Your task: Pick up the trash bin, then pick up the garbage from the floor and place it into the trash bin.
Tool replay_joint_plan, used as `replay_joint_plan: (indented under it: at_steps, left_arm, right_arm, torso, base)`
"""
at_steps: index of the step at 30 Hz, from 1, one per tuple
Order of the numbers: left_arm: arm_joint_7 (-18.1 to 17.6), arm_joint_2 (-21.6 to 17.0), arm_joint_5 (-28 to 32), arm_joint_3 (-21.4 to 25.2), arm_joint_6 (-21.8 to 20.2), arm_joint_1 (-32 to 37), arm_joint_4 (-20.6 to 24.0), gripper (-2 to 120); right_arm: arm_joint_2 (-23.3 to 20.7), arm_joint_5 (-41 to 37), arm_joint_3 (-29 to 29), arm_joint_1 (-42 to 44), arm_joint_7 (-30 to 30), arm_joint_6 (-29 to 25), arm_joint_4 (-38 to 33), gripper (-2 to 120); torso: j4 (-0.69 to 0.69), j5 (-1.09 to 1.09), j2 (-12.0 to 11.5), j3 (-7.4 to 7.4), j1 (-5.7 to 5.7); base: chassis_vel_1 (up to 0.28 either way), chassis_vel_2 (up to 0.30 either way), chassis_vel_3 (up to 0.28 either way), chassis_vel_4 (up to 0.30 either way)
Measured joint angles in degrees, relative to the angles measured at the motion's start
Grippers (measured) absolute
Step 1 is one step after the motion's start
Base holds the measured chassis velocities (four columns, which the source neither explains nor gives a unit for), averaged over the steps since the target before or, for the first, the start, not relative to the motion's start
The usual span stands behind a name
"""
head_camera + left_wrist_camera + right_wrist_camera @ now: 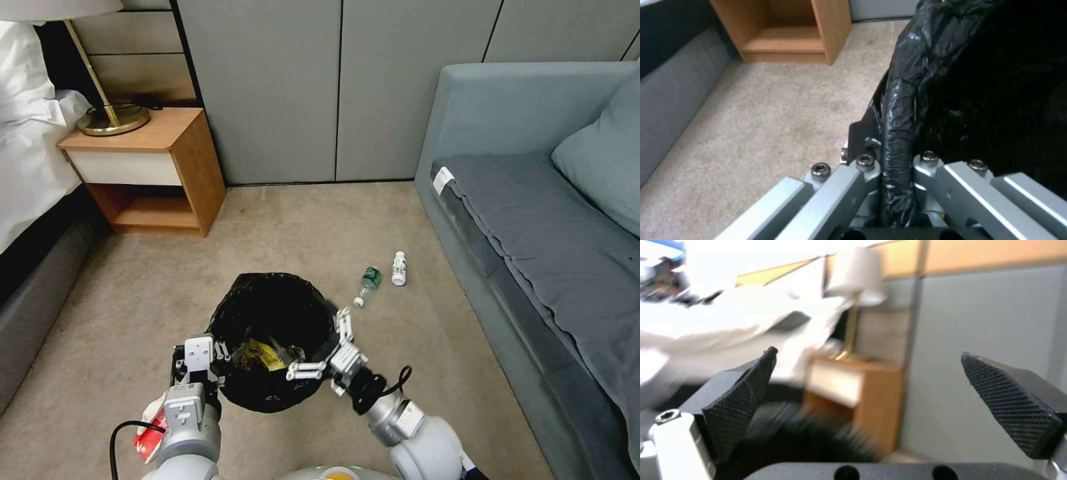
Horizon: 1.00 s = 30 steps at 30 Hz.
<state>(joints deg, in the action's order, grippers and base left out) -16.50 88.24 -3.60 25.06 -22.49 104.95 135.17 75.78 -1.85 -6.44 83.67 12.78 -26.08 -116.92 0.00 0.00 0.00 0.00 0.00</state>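
The trash bin, lined with a crinkly black bag, is held just in front of me. My left gripper is shut on its near-left rim; in the left wrist view the left gripper pinches the bag's folded edge. My right gripper stands open over the bin's right rim with nothing between its pads. A yellow wrapper lies inside the bin. On the carpet lie a green-labelled clear bottle and a small white bottle. A red-and-white packet shows beside my left arm.
A grey sofa runs along the right, close to the two bottles. A wooden nightstand with a brass lamp base stands at the back left, next to a bed with white bedding. Open carpet lies left of the bin.
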Motion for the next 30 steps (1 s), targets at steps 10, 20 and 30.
replay_joint_plan:
  at_steps: [10,20,30]
  left_arm:
    - [-0.02,-0.36,1.15,1.17,-0.08,-0.35,-0.31,0]
    - [-0.08,-0.44,1.32,1.23,-0.07,0.03,-0.09,0]
    - [-0.15,-0.56,1.39,1.2,0.04,0.09,0.24,0]
  right_arm:
    - [2.54,0.8,-5.71,6.48,-16.48,0.32,-5.71,100]
    - [3.72,-0.18,-9.53,9.67,-18.39,-1.43,-1.76,100]
    - [3.52,-0.69,-11.43,8.65,-18.7,0.28,-1.01,100]
  torso:
    - [-0.01,0.0,0.0,0.0,0.0]
    - [0.0,0.0,0.0,0.0,0.0]
    - [0.0,0.0,0.0,0.0,0.0]
  base:
    - [0.0,0.0,0.0,0.0]
    - [0.0,0.0,0.0,0.0]
    - [0.0,0.0,0.0,0.0]
